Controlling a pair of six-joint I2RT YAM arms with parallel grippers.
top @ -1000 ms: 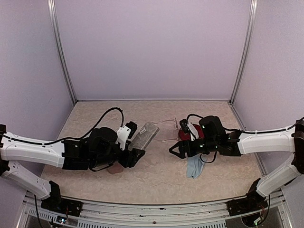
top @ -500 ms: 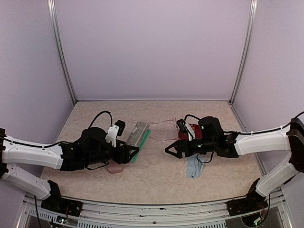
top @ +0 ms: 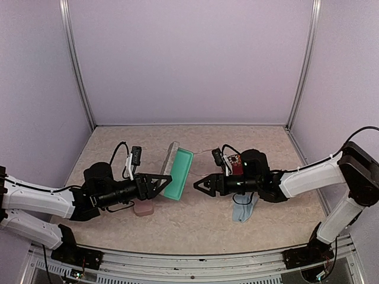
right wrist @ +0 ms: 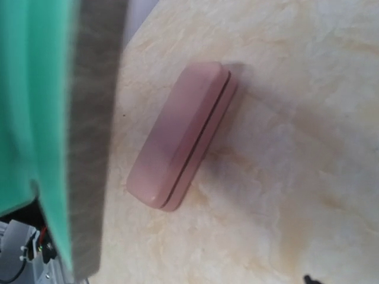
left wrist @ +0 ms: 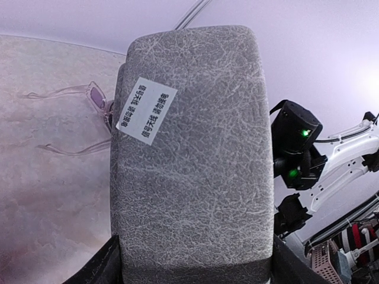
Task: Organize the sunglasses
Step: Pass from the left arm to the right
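In left fingers (top: 157, 178) — open grey case (left wrist: 195, 165); pink case (right wrist: 180, 136) shut

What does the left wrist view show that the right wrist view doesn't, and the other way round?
Only left wrist: the outside of the grey case, its white label, the clear glasses lying on the table beyond it, and the right arm. Only right wrist: the closed pink case lying flat, and the green lining. Both: the grey case and the table.

grey case (top: 177, 171) upright mid-table, pink case (top: 144, 209) near it, open tabletop (top: 266, 139) behind
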